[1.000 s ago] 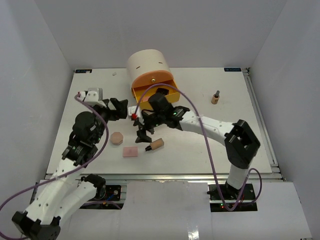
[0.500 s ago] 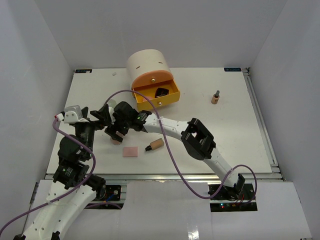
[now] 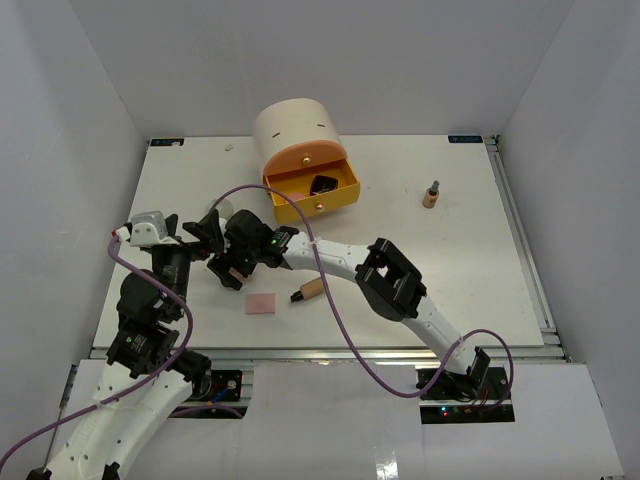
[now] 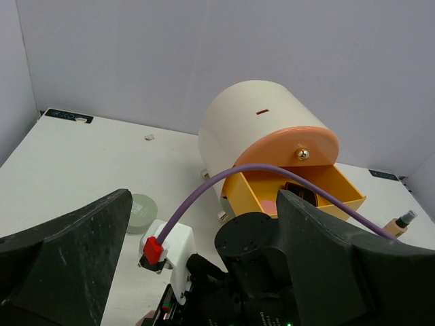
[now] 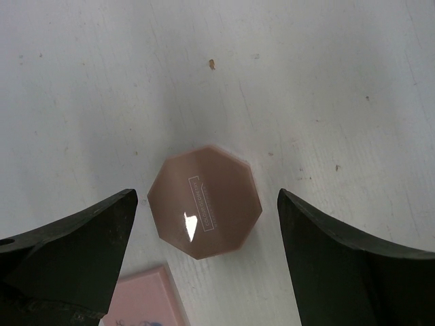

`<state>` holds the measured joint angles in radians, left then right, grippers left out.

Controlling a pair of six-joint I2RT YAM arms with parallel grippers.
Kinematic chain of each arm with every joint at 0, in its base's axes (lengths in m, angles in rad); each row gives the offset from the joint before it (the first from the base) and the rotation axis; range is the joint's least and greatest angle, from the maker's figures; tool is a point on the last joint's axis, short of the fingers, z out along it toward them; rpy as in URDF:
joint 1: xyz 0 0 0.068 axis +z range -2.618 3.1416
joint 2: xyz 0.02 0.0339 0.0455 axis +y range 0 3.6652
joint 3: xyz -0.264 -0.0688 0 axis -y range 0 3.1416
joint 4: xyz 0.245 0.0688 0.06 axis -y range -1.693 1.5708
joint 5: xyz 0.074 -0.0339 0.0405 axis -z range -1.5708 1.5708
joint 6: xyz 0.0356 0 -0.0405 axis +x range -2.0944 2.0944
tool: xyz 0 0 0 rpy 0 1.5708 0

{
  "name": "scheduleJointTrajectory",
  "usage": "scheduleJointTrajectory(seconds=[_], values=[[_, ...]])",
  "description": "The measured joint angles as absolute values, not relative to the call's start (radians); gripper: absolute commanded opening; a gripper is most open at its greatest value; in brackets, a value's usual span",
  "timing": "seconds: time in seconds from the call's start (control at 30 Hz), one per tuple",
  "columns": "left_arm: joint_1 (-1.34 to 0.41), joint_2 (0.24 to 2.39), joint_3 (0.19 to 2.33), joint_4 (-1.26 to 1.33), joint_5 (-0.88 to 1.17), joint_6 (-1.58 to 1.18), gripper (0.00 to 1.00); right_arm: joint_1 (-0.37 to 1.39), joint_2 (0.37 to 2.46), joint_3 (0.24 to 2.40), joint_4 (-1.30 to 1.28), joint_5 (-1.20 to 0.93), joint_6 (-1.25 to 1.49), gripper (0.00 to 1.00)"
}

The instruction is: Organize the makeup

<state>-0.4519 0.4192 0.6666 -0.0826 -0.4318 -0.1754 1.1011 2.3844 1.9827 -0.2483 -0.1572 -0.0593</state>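
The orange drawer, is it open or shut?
Open. The orange drawer sticks out of the cream cylinder, and you can see a black compact lying inside it.

The right gripper (image 3: 232, 268) is swung from the drawer (image 3: 315, 207) to over the octagonal compact (image 5: 205, 202); the left gripper (image 3: 205, 238) is withdrawn.

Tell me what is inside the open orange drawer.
A black compact lies in the orange drawer. The left wrist view also shows a sliver of something pink beside it; the left gripper's finger covers the drawer's near part there, so more cannot be told.
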Motion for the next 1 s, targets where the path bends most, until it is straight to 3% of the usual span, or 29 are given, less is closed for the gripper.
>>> scheduleJointTrajectory(seconds=[0.5,0.7,0.9,1.0], values=[[-0.452,0.416,0.667,-0.082,-0.415,-0.176,0.98,1.134,2.396,1.967,-0.217,-0.164,-0.172,0.9],[-0.452,0.414,0.667,-0.082,-0.41,-0.176,0.98,1.148,2.412,1.967,-0.217,-0.129,-0.218,1.0],[-0.452,0.414,0.667,-0.082,-0.41,-0.175,0.98,1.152,2.417,1.967,-0.237,-0.107,-0.253,0.74],[-0.452,0.414,0.666,-0.082,-0.41,-0.176,0.98,1.152,2.417,1.967,-0.237,-0.104,-0.266,0.5]])
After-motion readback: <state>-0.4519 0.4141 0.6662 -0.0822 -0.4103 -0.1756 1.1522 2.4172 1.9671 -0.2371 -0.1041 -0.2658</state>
